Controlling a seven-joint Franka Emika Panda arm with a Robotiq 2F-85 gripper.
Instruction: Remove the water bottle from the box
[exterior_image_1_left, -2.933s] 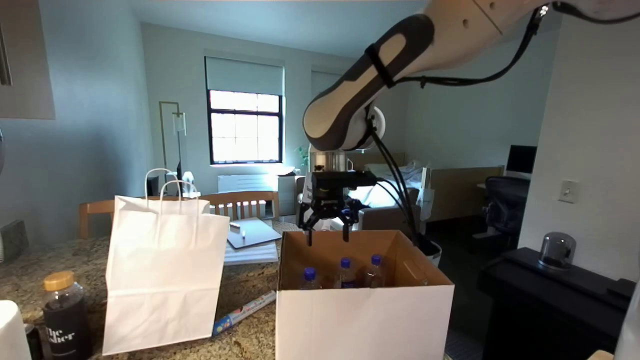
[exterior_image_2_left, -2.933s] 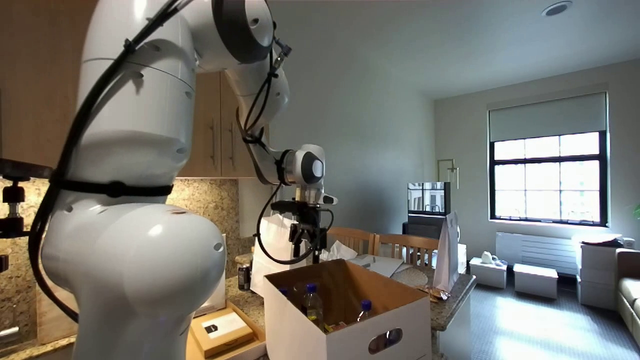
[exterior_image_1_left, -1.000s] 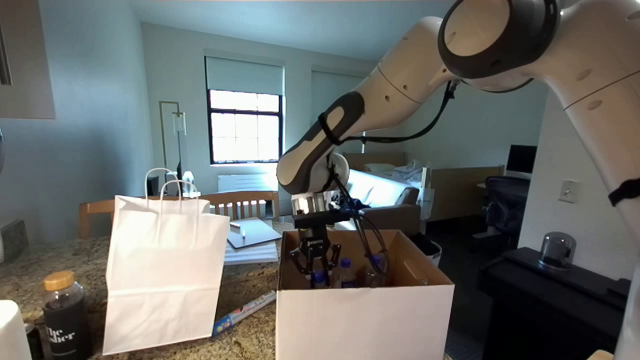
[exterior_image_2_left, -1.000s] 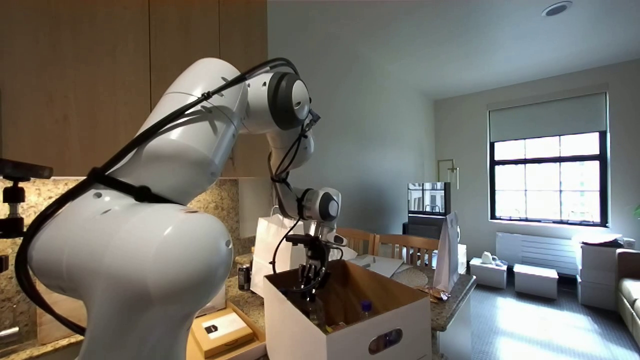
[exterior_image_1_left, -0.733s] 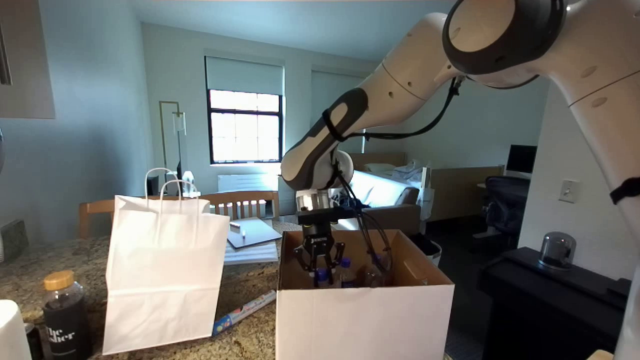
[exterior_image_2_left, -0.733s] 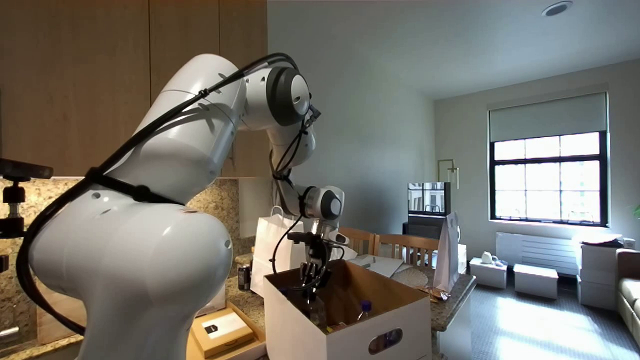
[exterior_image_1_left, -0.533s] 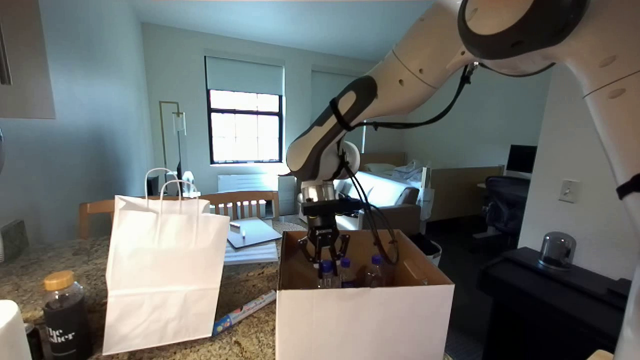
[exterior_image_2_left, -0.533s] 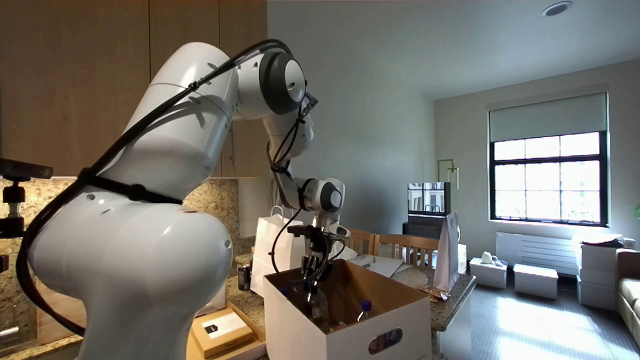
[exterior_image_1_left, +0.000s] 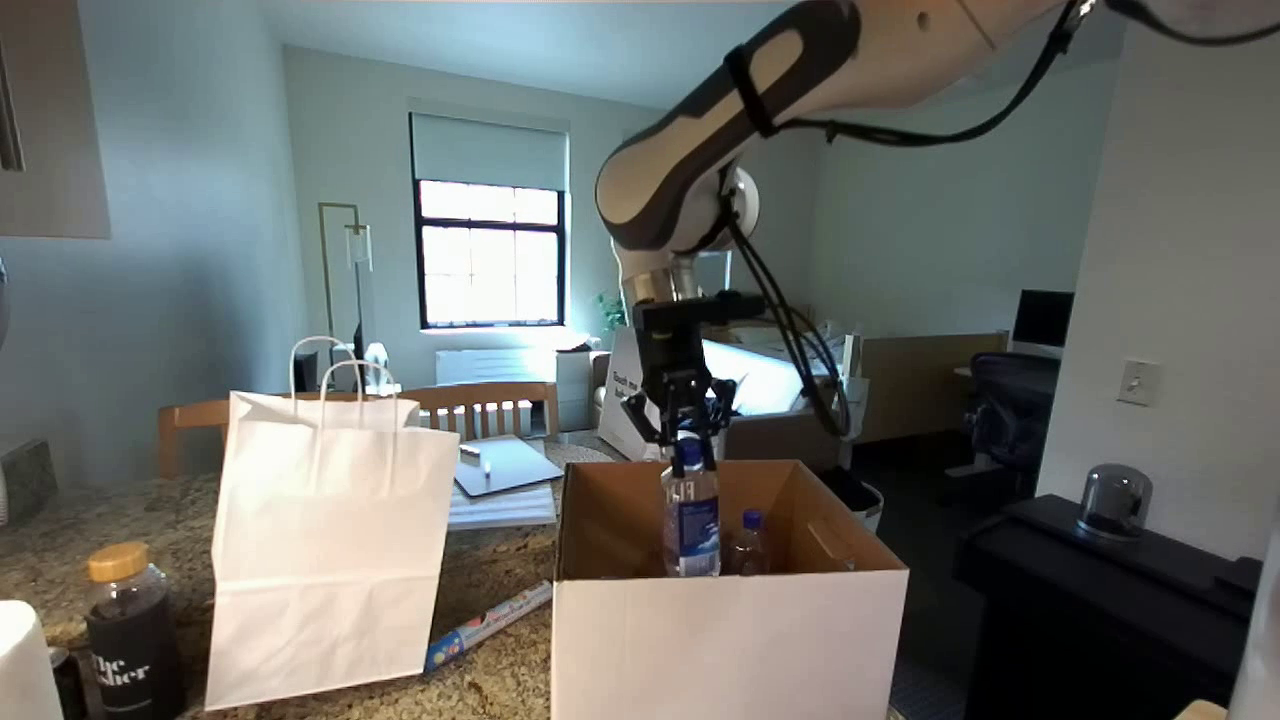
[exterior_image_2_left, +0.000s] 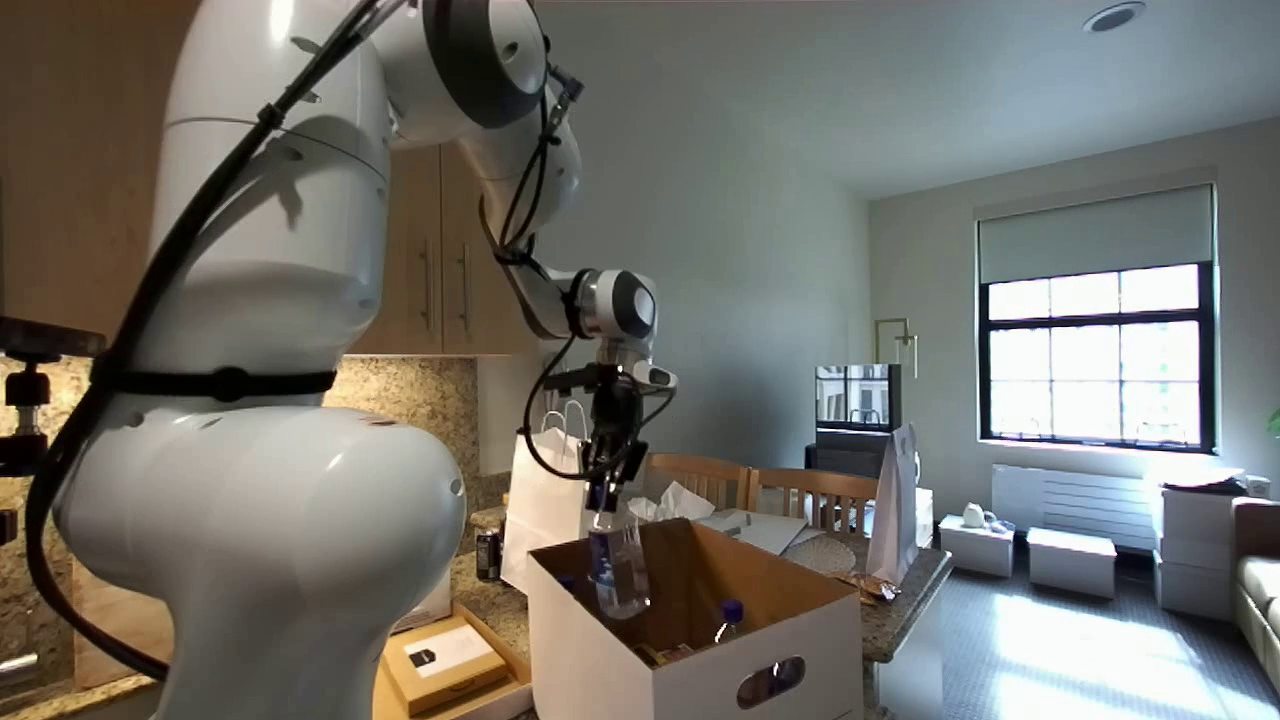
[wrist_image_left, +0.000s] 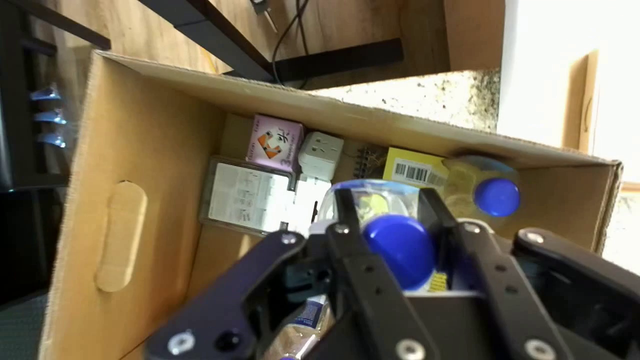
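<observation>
I have the clear, blue-capped plastic water bottle hanging nearly upright at the mouth of the large white-and-brown cardboard box, my black pincer clenched around its top; whether its base is fully clear, I can't tell. Beside the box, a white paper bag stands on the speckled granite desk.
</observation>
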